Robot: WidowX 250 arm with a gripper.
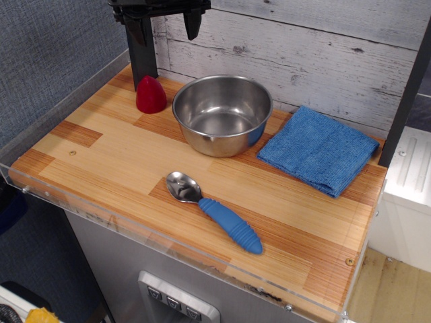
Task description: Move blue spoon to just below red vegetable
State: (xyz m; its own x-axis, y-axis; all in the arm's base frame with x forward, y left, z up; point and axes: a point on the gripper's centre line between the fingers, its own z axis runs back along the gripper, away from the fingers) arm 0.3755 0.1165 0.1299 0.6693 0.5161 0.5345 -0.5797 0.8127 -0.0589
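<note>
The hand (pixel 166 27) hangs wide, empty; it should grip the blue spoon (pixel 214 210) mid-handle (thick, ribbed), then set it below the red vegetable (pixel 150 95).

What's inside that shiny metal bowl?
The steel bowl looks empty: only its bare, reflective bottom shows. The near wall hides a little of the inside. The blue spoon lies outside it, on the wooden table.

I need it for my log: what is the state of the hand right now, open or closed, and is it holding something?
Hand: open and empty, up at the back above the red vegetable; the blue spoon lies untouched on the table.
</note>
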